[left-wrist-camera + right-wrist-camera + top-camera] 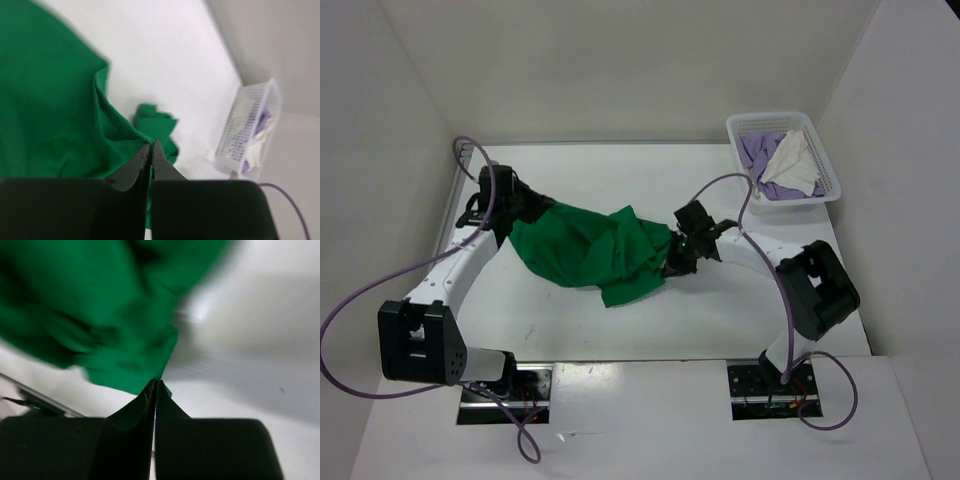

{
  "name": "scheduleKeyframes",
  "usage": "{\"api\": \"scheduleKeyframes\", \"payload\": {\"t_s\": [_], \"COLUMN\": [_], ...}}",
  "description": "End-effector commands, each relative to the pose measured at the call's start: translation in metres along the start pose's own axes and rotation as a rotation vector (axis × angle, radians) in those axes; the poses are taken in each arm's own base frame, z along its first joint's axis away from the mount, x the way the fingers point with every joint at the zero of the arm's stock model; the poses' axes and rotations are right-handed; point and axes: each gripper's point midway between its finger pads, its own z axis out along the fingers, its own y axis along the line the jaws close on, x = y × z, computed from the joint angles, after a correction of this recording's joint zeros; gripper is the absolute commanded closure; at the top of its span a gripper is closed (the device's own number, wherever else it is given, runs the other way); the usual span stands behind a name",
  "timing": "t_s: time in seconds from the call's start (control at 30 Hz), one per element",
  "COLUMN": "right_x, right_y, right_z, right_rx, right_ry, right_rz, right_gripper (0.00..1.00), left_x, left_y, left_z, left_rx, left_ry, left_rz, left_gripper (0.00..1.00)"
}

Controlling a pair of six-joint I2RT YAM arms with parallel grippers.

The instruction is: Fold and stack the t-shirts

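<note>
Green shirt (595, 250) slung between two clenched grippers, over the middle of the white table (720, 310).

The left gripper (515, 205) pinches the shirt's left end and the right gripper (672, 258) its right end, so the cloth sags and bunches between them, one corner drooping toward the near edge. Each wrist camera shows its fingers pressed tight together with green fabric meeting the tips; the right one is blurred. Only the overhead view shows both ends held at once, and the lavender shirt (760, 155) and cream shirt (798, 165) heaped in the basket (832, 180) at the far right corner. The left wrist view catches that basket from the side, purple and cream showing through its mesh.
</note>
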Motion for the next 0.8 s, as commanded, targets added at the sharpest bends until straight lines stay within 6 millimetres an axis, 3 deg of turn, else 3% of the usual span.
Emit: {"api": "scheduleKeyframes", "payload": {"t_s": [0.0, 0.03, 0.1, 0.13, 0.2, 0.23, 0.27, 0.3, 0.37, 0.4, 0.47, 0.53, 0.63, 0.77], "right_x": [-0.084, -0.120, -0.147, -0.176, -0.195, -0.207, -0.210, -0.219, -0.218, -0.212, -0.201, -0.174, -0.156, -0.160], "right_y": [0.066, 0.082, 0.093, 0.106, 0.120, 0.142, 0.149, 0.164, 0.178, 0.190, 0.203, 0.214, 0.218, 0.214], "right_z": [-0.089, -0.128, -0.171, -0.215, -0.255, -0.300, -0.317, -0.361, -0.408, -0.454, -0.496, -0.550, -0.571, -0.551], "right_rx": [-0.091, -0.129, -0.167, -0.214, -0.252, -0.308, -0.318, -0.341, -0.371, -0.423, -0.481, -0.564, -0.612, -0.592], "right_ry": [-0.321, -0.431, -0.503, -0.607, -0.686, -0.785, -0.815, -0.921, -1.020, -1.110, -1.193, -1.295, -1.320, -1.279], "right_rz": [-0.121, -0.117, -0.117, -0.120, -0.133, -0.170, -0.175, -0.206, -0.230, -0.251, -0.278, -0.321, -0.343, -0.337], "right_gripper": [1.00, 1.00, 1.00, 1.00, 1.00, 1.00, 1.00, 1.00, 1.00, 1.00, 1.00, 1.00, 1.00, 1.00], "left_x": [-0.051, -0.059, -0.085, -0.104, -0.135, -0.147, -0.172, -0.182, -0.204, -0.218, -0.228, -0.239, -0.243, -0.235], "left_y": [-0.070, -0.080, -0.100, -0.126, -0.143, -0.153, -0.174, -0.185, -0.202, -0.221, -0.233, -0.243, -0.240, -0.220], "left_z": [-0.029, -0.032, -0.045, -0.060, -0.078, -0.087, -0.115, -0.126, -0.153, -0.181, -0.209, -0.238, -0.243, -0.205], "left_rx": [0.178, 0.201, 0.250, 0.306, 0.347, 0.372, 0.425, 0.448, 0.466, 0.513, 0.541, 0.547, 0.522, 0.480], "left_ry": [-0.118, -0.127, -0.175, -0.216, -0.284, -0.307, -0.383, -0.416, -0.496, -0.554, -0.603, -0.688, -0.721, -0.644], "left_rz": [0.083, 0.083, 0.090, 0.097, 0.092, 0.095, 0.111, 0.125, 0.144, 0.164, 0.181, 0.210, 0.220, 0.208], "left_gripper": [1.00, 1.00, 1.00, 1.00, 1.00, 1.00, 1.00, 1.00, 1.00, 1.00, 1.00, 1.00, 1.00, 1.00]}}
